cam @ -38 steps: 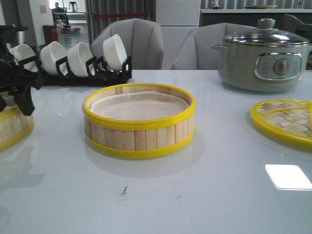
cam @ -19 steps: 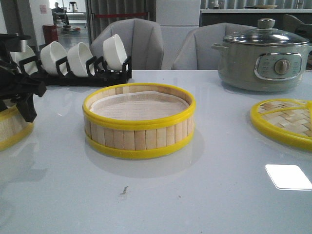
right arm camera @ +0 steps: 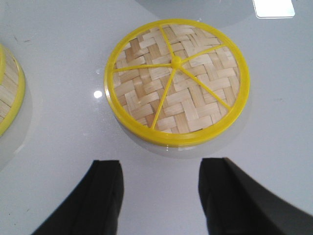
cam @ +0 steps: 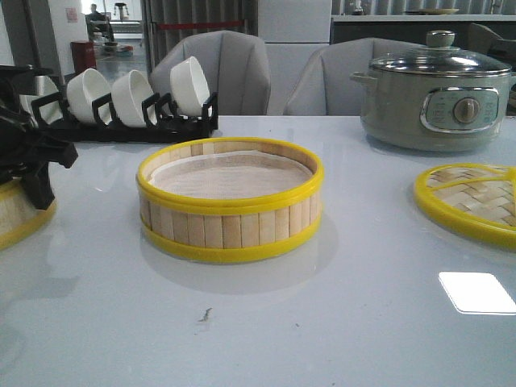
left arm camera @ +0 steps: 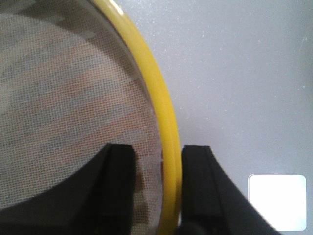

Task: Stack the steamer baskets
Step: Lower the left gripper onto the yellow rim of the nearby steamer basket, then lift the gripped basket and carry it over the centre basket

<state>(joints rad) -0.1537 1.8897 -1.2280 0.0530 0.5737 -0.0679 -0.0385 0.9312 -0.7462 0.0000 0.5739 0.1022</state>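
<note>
One steamer basket (cam: 230,230) with pale slats, yellow rims and a white liner stands mid-table. A second steamer basket (cam: 16,216) sits at the left edge of the front view. My left gripper (cam: 36,189) hangs over this basket's right side. In the left wrist view the left gripper (left arm camera: 157,156) straddles the yellow rim (left arm camera: 157,98): the outer finger lies against the rim, and the inner finger stands over the liner with a gap. The right gripper (right arm camera: 161,181) is open above bare table, short of the woven lid (right arm camera: 177,81). The central basket's edge (right arm camera: 7,98) shows in that view.
The flat woven lid (cam: 468,201) lies at the right. A grey-green electric pot (cam: 435,97) with a glass lid stands at the back right. A black rack of white bowls (cam: 129,101) stands at the back left, with two grey chairs behind the table.
The left gripper has moved a little lower onto the left basket's rim. Both baskets and the lid stay where they were.
</note>
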